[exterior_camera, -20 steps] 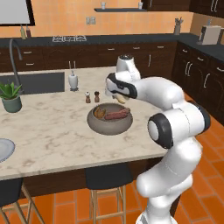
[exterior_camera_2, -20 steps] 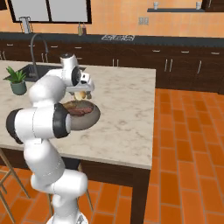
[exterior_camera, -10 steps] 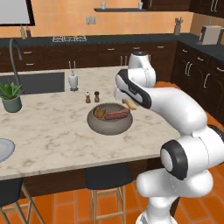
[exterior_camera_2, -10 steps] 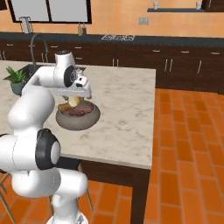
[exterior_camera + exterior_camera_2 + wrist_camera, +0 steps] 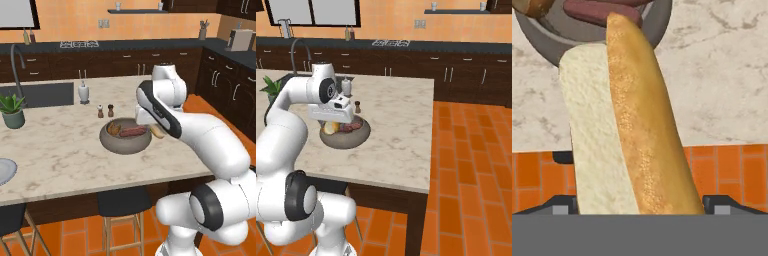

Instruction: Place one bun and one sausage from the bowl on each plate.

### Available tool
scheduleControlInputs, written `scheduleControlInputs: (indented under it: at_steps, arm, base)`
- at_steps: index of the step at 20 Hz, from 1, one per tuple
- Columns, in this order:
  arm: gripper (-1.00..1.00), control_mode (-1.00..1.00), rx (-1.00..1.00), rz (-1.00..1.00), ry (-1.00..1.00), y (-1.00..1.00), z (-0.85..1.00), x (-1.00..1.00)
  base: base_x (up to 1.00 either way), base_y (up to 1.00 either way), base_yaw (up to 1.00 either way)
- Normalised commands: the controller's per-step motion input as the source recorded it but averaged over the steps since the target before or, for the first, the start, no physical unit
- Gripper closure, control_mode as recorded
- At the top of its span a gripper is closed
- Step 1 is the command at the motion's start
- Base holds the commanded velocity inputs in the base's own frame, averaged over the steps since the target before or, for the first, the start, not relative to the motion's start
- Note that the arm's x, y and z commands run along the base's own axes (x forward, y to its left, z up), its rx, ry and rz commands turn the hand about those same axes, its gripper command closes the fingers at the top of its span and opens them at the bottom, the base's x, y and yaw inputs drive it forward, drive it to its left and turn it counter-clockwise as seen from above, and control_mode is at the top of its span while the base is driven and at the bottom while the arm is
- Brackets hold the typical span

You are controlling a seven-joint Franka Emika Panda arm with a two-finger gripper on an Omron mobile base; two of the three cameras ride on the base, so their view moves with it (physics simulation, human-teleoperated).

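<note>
1. My gripper (image 5: 640, 202) stands wide, its two dark fingertips (image 5: 562, 204) at either side of a long bun (image 5: 624, 125), which sits clamped between them in the hand view; the fingertips are mostly hidden behind the bun and the lower edge.
2. The bun is golden-brown on one face and pale and crumbly on the cut face. From the left base camera it shows as a small tan end (image 5: 157, 131) poking out under my hand, just beside the bowl's rim.
3. The bowl (image 5: 125, 142) is grey-brown, resting on the marble island counter (image 5: 60, 150). A dark red sausage (image 5: 132, 132) lies inside it; the other pieces in the bowl are too small to make out.
4. My arm covers part of the bowl from the right base camera.
5. No writing is readable anywhere.
</note>
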Motion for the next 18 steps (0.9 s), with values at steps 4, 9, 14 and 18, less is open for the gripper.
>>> scheduleControlInputs:
  at_steps: [4, 9, 14, 18]
  arm:
    - [1.00, 1.00, 0.00, 0.00, 0.00, 0.00, 0.00, 0.00]
    - [1.00, 1.00, 0.00, 0.00, 0.00, 0.00, 0.00, 0.00]
    - [1.00, 1.00, 0.00, 0.00, 0.00, 0.00, 0.00, 0.00]
    - [1.00, 1.00, 0.00, 0.00, 0.00, 0.00, 0.00, 0.00]
  base:
    - [-0.48, 0.82, 0.00]
    - [-0.10, 1.00, -0.01]
    - [0.16, 1.00, -0.07]
    - [0.84, 0.68, -0.12]
